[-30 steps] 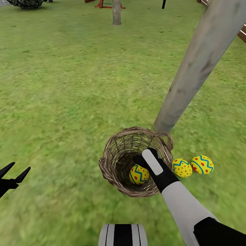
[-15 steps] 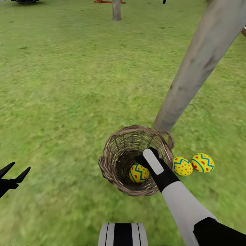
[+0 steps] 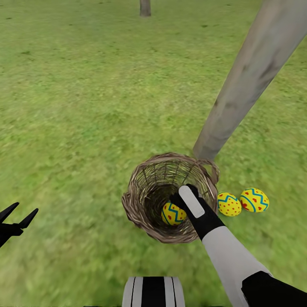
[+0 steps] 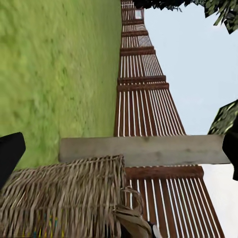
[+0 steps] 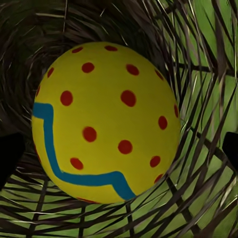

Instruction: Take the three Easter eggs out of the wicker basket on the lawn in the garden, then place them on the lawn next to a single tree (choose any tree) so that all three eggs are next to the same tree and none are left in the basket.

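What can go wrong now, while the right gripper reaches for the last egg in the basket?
1. The egg in the basket sits close against the woven wall; the right gripper may catch the wicker basket and tip it.
2. A tipped basket might knock the two eggs on the lawn away from the tree trunk.

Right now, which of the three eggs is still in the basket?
The egg beside the right gripper, inside the wicker basket; the other two eggs lie on grass.
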